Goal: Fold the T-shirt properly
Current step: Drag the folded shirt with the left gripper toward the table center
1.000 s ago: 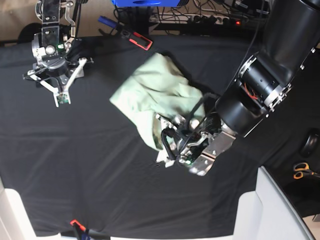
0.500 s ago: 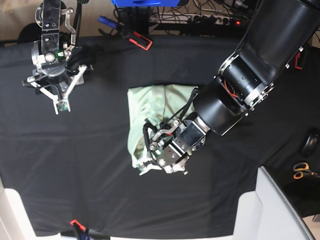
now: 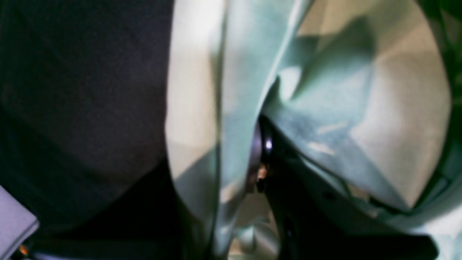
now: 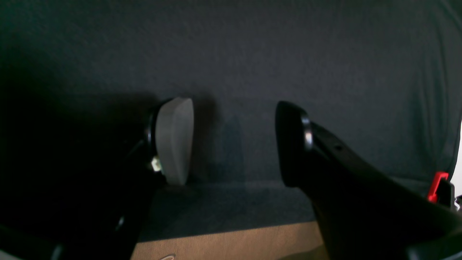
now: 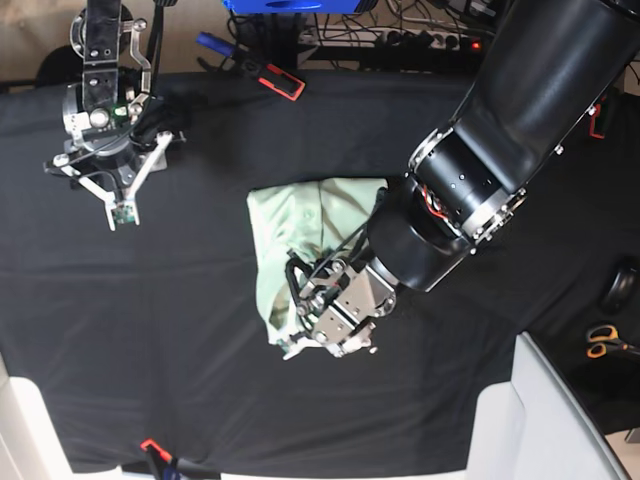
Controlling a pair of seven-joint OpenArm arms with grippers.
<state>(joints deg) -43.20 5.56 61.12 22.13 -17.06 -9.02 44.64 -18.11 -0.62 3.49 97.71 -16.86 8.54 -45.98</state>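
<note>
The left gripper [image 5: 300,335], pinching the T-shirt [image 5: 290,230], has dragged it leftward across the black table cloth [image 5: 200,380] into a narrower bundle at mid-table, likely completing a fold, while the right gripper [image 5: 118,195] hangs spread and empty far left

Base view bright, sharp — wrist views dim, left one blurred, right one shadowed.

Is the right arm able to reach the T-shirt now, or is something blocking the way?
Probably yes. The right gripper hangs open and empty, apart from the T-shirt, with only bare black table cloth between them. The left gripper holds the shirt's other side.
</note>
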